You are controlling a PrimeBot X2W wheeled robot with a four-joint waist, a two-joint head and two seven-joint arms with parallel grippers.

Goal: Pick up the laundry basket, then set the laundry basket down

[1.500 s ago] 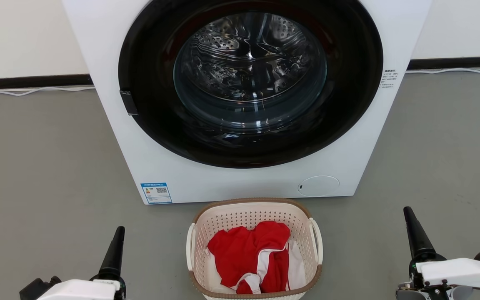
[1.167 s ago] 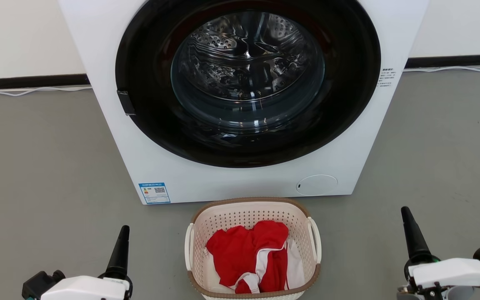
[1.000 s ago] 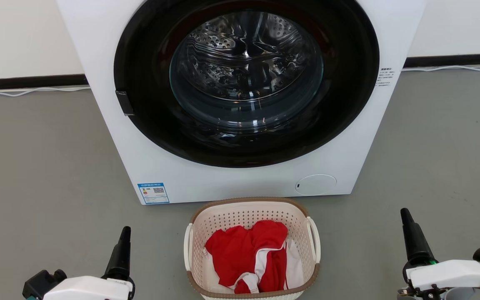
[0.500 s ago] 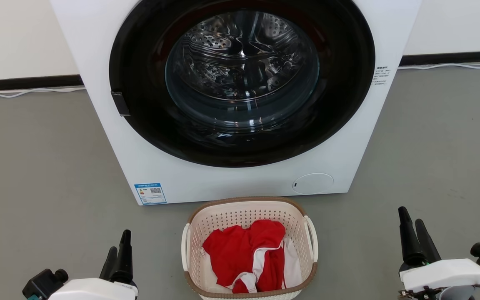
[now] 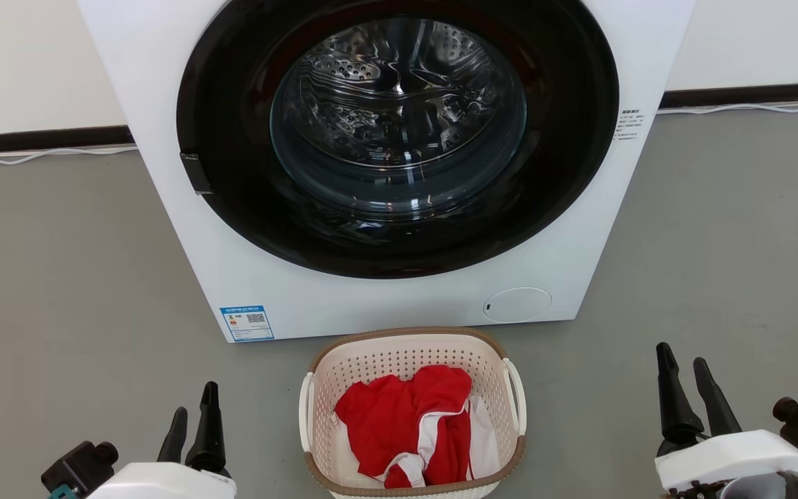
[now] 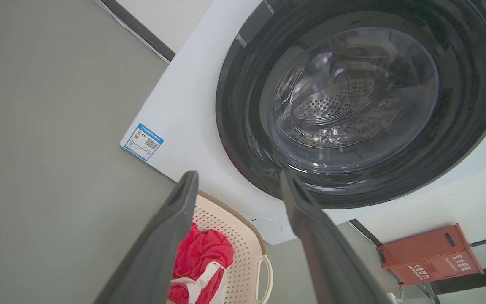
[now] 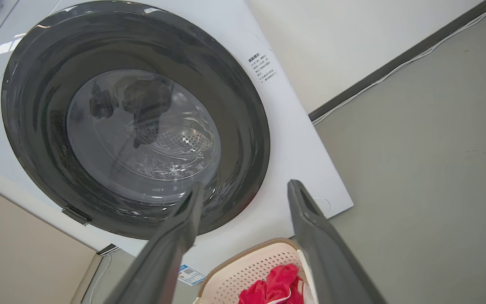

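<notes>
The laundry basket (image 5: 409, 353) stands on the grey floor right in front of the washing machine, cream-white and perforated with a brown rim and two white side handles. Red and white clothes (image 5: 406, 423) lie inside it. It also shows low in the left wrist view as the basket (image 6: 243, 249) and in the right wrist view as the basket (image 7: 251, 266). My left gripper (image 5: 193, 411) hangs open to the basket's left, well apart from it. My right gripper (image 5: 683, 362) hangs open to its right, also apart. Both hold nothing.
The white washing machine (image 5: 385, 305) with its dark round door (image 5: 399, 138) rises directly behind the basket. A dark skirting strip and a white cable (image 5: 46, 151) run along the wall. An orange-red box (image 6: 428, 253) stands beyond the machine in the left wrist view.
Both grippers stayed open. The head camera has shifted a little, so the whole scene sits slightly further left in the picture.
</notes>
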